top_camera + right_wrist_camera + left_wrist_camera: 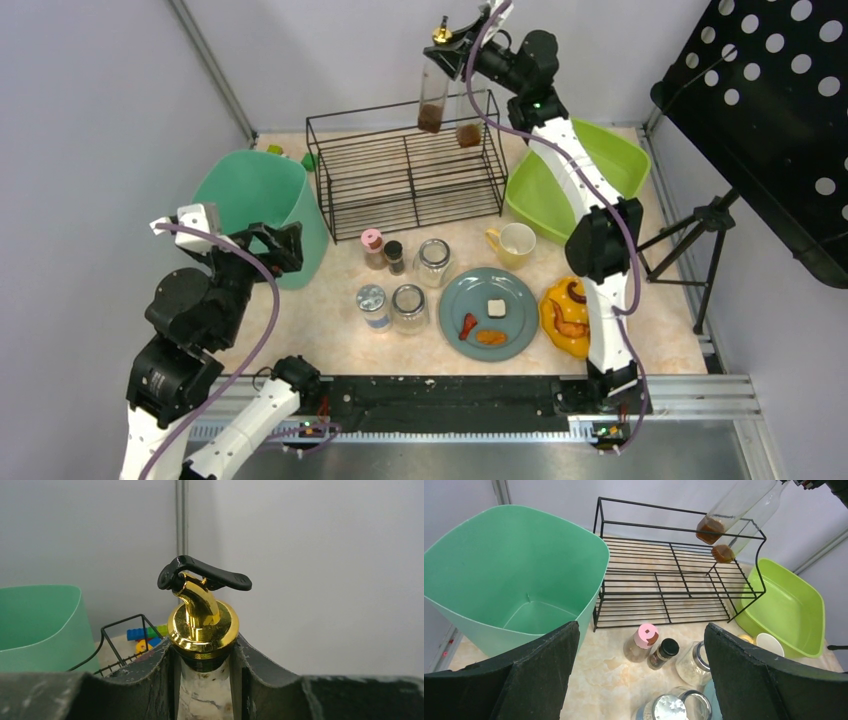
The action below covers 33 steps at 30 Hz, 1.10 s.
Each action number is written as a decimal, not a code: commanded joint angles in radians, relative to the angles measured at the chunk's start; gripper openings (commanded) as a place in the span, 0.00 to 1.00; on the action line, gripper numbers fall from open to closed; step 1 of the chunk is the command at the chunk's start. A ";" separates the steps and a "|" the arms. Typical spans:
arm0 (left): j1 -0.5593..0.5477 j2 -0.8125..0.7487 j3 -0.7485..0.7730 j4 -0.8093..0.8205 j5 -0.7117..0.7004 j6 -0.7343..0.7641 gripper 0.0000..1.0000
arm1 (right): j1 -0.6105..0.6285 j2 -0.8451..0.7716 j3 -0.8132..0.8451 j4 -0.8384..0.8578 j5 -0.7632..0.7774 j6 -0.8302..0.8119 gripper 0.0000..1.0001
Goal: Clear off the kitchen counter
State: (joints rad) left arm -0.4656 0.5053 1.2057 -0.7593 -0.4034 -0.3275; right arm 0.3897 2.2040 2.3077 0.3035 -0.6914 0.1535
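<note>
Right gripper [205,677] clenched on neck of gold-spout bottle [202,627] above wire rack [405,175]; I'd lower it upright, slowly. Left gripper [641,672] splayed, empty.

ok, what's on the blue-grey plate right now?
Three food bits lie on the plate: a white cube, a red piece and an orange piece. Anything under them is covered; what food they are is too small to tell.

Left gripper [284,247] agape, right gripper [204,657] clenched
</note>
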 commanded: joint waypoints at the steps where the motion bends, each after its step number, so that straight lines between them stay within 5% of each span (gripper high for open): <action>1: 0.001 0.017 -0.001 0.055 0.021 -0.016 0.99 | 0.010 0.006 0.089 -0.042 -0.004 0.029 0.00; 23: 0.000 0.004 -0.020 0.048 0.014 -0.031 0.99 | 0.068 0.074 0.083 -0.107 0.073 -0.014 0.00; 27: 0.000 0.001 -0.023 0.048 0.014 -0.031 0.99 | 0.086 0.077 0.085 -0.117 0.109 -0.022 0.24; 30: -0.001 -0.003 -0.026 0.048 0.016 -0.033 0.99 | 0.093 0.078 0.085 -0.119 0.126 -0.021 0.52; 33: 0.000 -0.009 -0.025 0.044 0.013 -0.033 0.99 | 0.102 0.074 0.083 -0.117 0.139 -0.023 0.64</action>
State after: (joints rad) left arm -0.4656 0.5106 1.1858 -0.7559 -0.3862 -0.3481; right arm 0.4572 2.2852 2.3390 0.1715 -0.5694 0.1204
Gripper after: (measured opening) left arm 0.990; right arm 0.585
